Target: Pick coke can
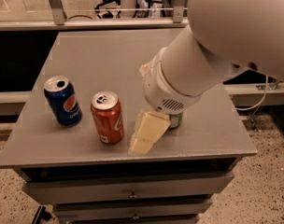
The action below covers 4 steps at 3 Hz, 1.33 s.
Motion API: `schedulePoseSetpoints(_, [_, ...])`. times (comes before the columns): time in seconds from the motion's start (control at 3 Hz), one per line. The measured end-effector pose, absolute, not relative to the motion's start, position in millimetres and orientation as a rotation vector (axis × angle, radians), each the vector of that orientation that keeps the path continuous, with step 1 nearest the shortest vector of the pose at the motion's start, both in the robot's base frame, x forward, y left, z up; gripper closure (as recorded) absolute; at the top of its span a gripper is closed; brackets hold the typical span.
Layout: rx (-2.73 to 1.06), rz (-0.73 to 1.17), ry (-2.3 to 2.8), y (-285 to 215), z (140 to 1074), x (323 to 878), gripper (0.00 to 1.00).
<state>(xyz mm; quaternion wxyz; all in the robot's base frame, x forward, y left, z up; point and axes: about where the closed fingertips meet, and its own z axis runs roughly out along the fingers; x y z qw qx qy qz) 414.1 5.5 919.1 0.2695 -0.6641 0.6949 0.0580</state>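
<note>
The coke can (107,118), red-orange with white script and a silver top, stands upright near the front edge of the grey table (100,55). My gripper (142,144) hangs from the big white arm (179,78) and points down at the tabletop. Its cream tip is just right of the coke can, a small gap away and not touching it. The gripper holds nothing that I can see.
A blue Pepsi can (62,101) stands upright left of the coke can. A dark green can (175,121) is mostly hidden behind my wrist. The table's front edge is close below the cans, with drawers (132,192) under it. A metal rail runs behind the table.
</note>
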Motion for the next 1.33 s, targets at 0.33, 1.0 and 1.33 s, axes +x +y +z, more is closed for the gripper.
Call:
schedulePoseSetpoints(0.33, [-1.833,0.168,1.832,23.5,918.3,408.1,0.0])
schedulePoseSetpoints(1.0, [-1.849,0.143,1.791,47.0,906.2,427.3,0.0])
schedulePoseSetpoints(1.33, [-1.853,0.156,1.796,55.6,893.1,440.7,0.0])
